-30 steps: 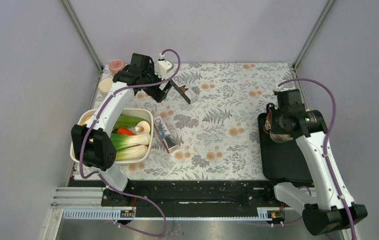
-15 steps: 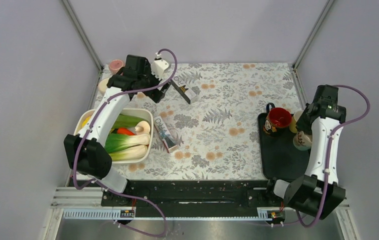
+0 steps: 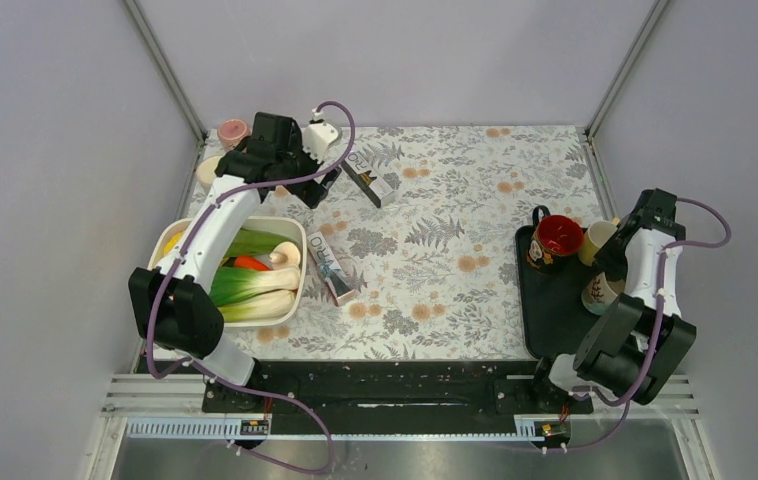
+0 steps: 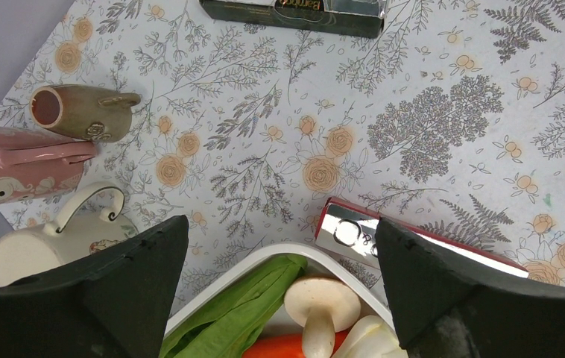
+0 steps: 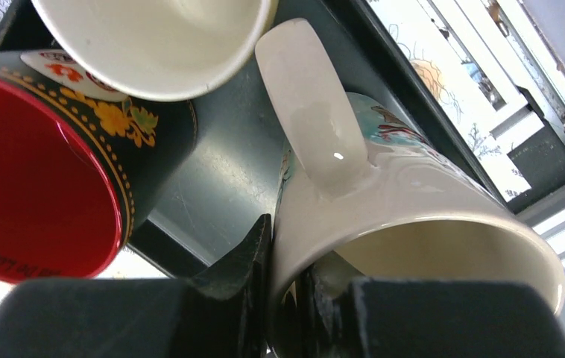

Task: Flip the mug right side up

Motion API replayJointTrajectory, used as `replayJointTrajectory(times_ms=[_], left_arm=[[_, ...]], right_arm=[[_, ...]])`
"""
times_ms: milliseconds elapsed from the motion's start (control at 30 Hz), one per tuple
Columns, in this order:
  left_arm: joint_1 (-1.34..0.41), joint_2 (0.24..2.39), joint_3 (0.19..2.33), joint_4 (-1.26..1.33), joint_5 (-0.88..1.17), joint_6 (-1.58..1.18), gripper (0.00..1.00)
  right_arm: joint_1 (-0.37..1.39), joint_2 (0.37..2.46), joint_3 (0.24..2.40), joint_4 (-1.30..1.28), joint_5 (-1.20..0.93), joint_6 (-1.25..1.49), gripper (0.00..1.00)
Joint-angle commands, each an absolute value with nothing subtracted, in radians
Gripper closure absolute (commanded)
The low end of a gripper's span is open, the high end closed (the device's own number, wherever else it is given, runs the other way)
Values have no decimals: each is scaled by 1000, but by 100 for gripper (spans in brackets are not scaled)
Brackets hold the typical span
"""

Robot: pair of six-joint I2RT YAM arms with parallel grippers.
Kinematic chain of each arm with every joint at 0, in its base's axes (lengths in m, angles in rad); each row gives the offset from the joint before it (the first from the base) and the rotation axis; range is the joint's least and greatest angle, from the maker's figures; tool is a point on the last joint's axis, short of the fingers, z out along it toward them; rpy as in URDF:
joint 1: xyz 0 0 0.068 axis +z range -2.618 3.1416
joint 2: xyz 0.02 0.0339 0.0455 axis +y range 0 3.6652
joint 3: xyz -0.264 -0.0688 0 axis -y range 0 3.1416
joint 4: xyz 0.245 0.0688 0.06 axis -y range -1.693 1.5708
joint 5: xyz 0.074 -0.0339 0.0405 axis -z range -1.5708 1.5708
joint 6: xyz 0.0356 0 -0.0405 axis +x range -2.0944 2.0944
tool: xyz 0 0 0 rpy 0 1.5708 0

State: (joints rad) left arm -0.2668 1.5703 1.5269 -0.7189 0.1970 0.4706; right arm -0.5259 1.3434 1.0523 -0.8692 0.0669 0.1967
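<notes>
Mug pinched by right gripper over tray; left gripper spread over floral cloth.

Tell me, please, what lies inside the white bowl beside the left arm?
Green-and-white leeks, a pale mushroom and something red-orange lie inside the white bowl. The left arm crosses over its left part, so what lies beneath cannot be seen.

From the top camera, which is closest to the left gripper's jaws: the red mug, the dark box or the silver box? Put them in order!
1. The dark box, just right of the left gripper.
2. The silver box, nearer the robot, beside the white bowl.
3. The red mug, far right on the black tray.
</notes>
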Motion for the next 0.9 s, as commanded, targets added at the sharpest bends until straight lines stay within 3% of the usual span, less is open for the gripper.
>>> replayJointTrajectory(times_ms=[0, 100, 167, 367, 667, 833, 867], left_arm=[[-265, 1541, 1523, -678, 171, 481, 1], [-265, 1546, 1521, -670, 162, 485, 1], [-265, 1555, 1525, -669, 150, 493, 1], [-265, 1600, 1560, -681, 114, 529, 1], [-251, 1709, 1695, -721, 55, 640, 1], [-222, 1832, 1859, -724, 10, 833, 1], [-221, 1865, 1898, -724, -17, 890, 1]], right_arm=[[-529, 1380, 1104, -754, 62, 206, 100], [-531, 1415, 1122, -751, 72, 208, 100], [-530, 1425, 1126, -743, 64, 211, 95], [-530, 1420, 1134, -736, 28, 212, 61], [-530, 1355, 1177, -795, 13, 195, 32], [-527, 1247, 1216, -843, -42, 184, 1], [-521, 1225, 1220, -846, -55, 178, 1]])
